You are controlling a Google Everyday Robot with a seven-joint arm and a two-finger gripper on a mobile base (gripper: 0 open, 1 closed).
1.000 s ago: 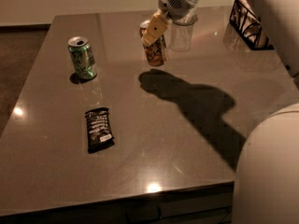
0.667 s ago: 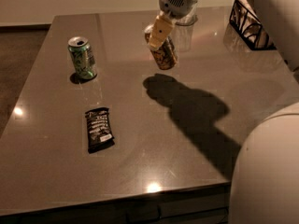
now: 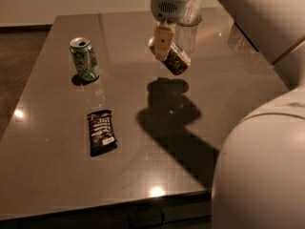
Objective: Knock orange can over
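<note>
The orange can (image 3: 175,59) is over the middle of the far half of the grey table (image 3: 57,175). It leans steeply, with its top toward the far left and its base toward the near right. My gripper (image 3: 162,50) comes down from the top of the view and touches the can's upper left side. A dark shadow lies on the table just below the can. The can's base does not rest on the table.
A green-and-white can (image 3: 85,58) stands upright at the left. A black snack packet (image 3: 101,131) lies flat nearer the front. A clear glass cup (image 3: 191,14) stands behind the gripper. My arm and body (image 3: 267,166) fill the right side.
The orange can has gone from nearly upright to steeply tilted. The gripper and can have moved toward the near side of the table.
</note>
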